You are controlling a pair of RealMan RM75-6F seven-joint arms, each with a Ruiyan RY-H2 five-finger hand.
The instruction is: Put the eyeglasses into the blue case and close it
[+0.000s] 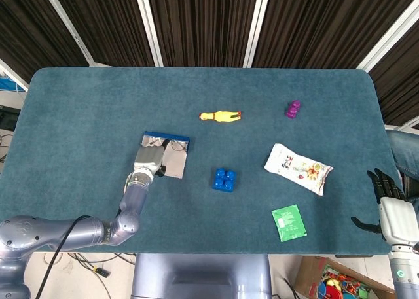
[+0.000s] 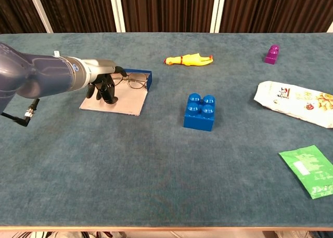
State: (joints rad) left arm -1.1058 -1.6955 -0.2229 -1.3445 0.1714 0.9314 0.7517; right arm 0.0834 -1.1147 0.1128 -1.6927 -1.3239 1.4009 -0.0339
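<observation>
The blue case (image 2: 147, 79) lies open left of the table's middle, its grey lid (image 2: 118, 104) flat toward me; it also shows in the head view (image 1: 166, 136). The eyeglasses (image 2: 133, 82) rest inside it against the blue back wall, thin dark frames (image 1: 172, 144). My left hand (image 2: 103, 87) hovers over the case's left end, fingers pointing down with their tips on the lid, beside the glasses' left side. I see nothing gripped in it. My right hand (image 1: 391, 207) hangs off the table's right front corner, fingers spread and empty.
A blue toy brick (image 2: 200, 112) sits right of the case. A yellow rubber chicken (image 2: 188, 59) lies behind it. A purple toy (image 2: 271, 54), a white snack bag (image 2: 294, 102) and a green sachet (image 2: 310, 170) occupy the right side.
</observation>
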